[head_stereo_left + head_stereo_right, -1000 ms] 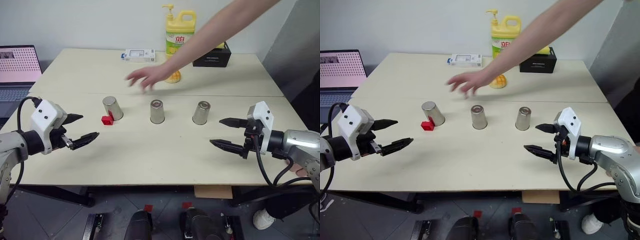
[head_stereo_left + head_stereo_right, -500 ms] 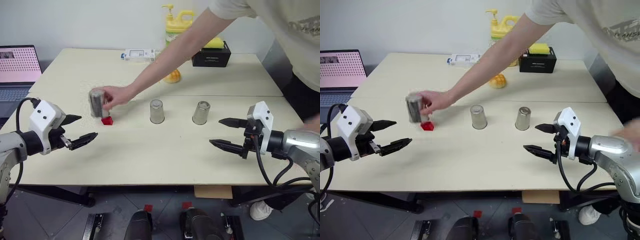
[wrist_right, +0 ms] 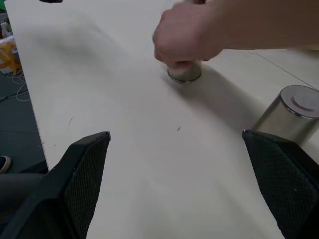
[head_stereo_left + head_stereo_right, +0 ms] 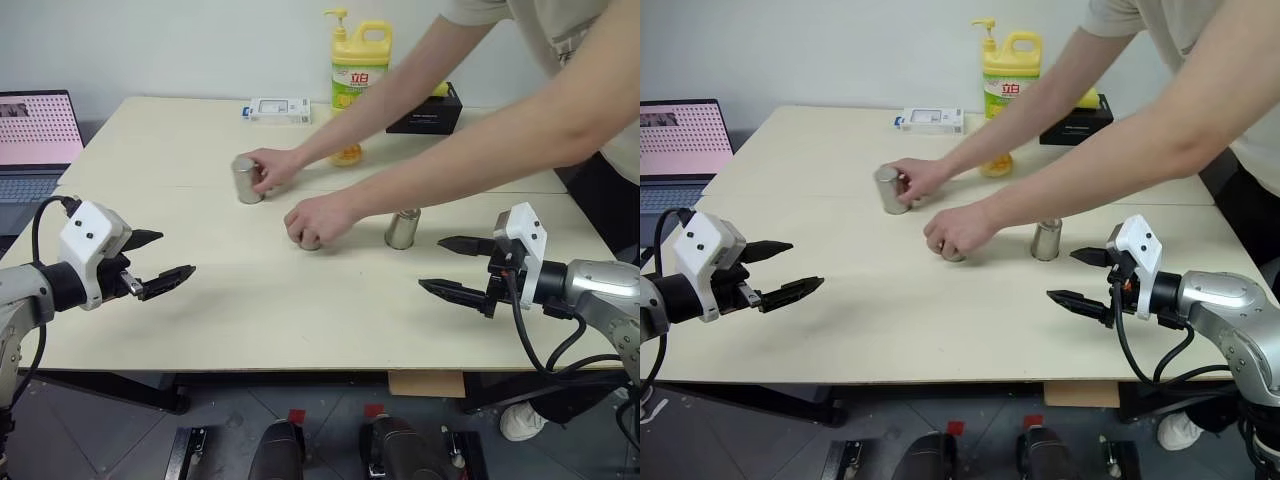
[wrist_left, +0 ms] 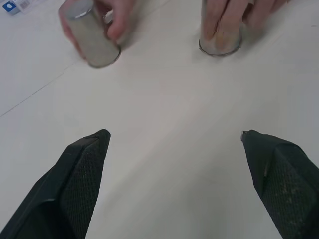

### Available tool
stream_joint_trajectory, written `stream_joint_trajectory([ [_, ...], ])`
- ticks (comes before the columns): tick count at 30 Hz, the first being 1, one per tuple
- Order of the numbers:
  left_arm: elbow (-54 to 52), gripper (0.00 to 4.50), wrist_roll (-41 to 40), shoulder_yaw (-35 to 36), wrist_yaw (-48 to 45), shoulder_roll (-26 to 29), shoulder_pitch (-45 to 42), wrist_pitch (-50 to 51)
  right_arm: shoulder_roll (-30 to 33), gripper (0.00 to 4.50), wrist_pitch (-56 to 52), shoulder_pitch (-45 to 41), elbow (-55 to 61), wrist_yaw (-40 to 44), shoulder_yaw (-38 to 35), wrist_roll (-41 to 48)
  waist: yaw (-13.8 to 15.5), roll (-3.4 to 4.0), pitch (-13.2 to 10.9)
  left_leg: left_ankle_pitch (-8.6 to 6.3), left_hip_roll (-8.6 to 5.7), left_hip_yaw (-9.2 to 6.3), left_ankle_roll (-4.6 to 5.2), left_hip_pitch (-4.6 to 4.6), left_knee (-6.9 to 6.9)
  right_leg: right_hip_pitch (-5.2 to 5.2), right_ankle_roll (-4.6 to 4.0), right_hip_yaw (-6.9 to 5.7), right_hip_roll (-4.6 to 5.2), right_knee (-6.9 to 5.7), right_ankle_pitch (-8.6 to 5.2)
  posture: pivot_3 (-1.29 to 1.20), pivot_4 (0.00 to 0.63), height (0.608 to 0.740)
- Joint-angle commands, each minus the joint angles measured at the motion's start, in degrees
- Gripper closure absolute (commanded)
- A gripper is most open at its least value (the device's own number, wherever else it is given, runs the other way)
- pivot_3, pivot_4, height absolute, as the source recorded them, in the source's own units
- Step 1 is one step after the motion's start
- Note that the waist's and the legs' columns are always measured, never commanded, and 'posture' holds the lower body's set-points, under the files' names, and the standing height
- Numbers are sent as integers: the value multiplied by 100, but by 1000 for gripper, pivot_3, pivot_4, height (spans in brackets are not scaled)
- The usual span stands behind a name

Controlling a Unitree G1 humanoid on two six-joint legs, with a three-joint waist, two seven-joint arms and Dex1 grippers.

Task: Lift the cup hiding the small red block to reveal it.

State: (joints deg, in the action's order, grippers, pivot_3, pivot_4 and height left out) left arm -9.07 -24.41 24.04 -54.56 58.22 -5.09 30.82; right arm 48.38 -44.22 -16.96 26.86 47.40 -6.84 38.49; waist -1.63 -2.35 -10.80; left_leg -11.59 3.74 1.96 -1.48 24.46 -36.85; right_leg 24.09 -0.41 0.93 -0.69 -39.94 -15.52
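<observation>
Three upside-down steel cups stand on the table. A person's hand grips the left cup (image 4: pixel 245 180), also seen in the left wrist view (image 5: pixel 92 42). The person's other hand covers the middle cup (image 4: pixel 310 241), whose rim shows in the right wrist view (image 3: pixel 184 74). The right cup (image 4: pixel 402 228) stands free. The small red block is hidden. My left gripper (image 4: pixel 176 253) hovers open over the table's near left, well short of the cups. My right gripper (image 4: pixel 431 262) is open at the near right, just in front of the right cup, and holds nothing.
The person's two arms (image 4: pixel 470 150) reach in from the far right across the middle of the table. A yellow soap bottle (image 4: pixel 360 62), a black box (image 4: pixel 425 115), an orange bun (image 4: pixel 347 155) and a white packet (image 4: pixel 279 108) stand at the back. A laptop (image 4: pixel 35 140) is at far left.
The person set the left cup over the red block and slid it toward the back. A second hand has come down on the middle cup. Both grippers stayed still.
</observation>
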Motion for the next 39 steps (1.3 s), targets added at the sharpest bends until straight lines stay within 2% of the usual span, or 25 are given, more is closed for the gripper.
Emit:
stream_joint_trajectory([
  [1,-96,36,0,110,-2,89,-40,-35,18,0,39,-110,160,1,-111,67,0,0,0,0,0,0,0,0,0,0,0,0,0,0,0,0,150,740],
  [15,-176,36,-31,34,-46,67,-64,-23,-167,0,-104,-261,188,-190,-33,189,0,0,0,0,0,0,0,0,0,0,0,0,0,0,0,0,150,740],
  [22,-239,36,-72,-49,-104,73,-98,-5,-643,0,-298,-841,118,-486,313,170,-2,0,0,0,1,0,0,0,0,1,0,0,-1,-1,0,0,150,740],
  [29,-513,36,-461,-152,-552,120,-96,192,-1526,0,-193,-1912,-497,-993,1405,-640,-19,1,0,0,1,0,0,0,0,3,-1,-1,-3,-2,0,0,150,740],
  [32,-600,36,-506,-249,-606,97,-177,186,-2073,0,-251,-2623,-1232,-1295,1908,-1148,-27,1,-1,0,0,1,0,0,0,4,-1,0,-6,-3,1,0,150,740],
  [39,-638,36,-298,-515,-604,75,-85,59,-3119,0,240,-3740,-3101,-1444,2336,-1957,-6,1,0,0,-1,2,0,7,2,10,-5,-1,-11,-2,2,0,150,740],
])
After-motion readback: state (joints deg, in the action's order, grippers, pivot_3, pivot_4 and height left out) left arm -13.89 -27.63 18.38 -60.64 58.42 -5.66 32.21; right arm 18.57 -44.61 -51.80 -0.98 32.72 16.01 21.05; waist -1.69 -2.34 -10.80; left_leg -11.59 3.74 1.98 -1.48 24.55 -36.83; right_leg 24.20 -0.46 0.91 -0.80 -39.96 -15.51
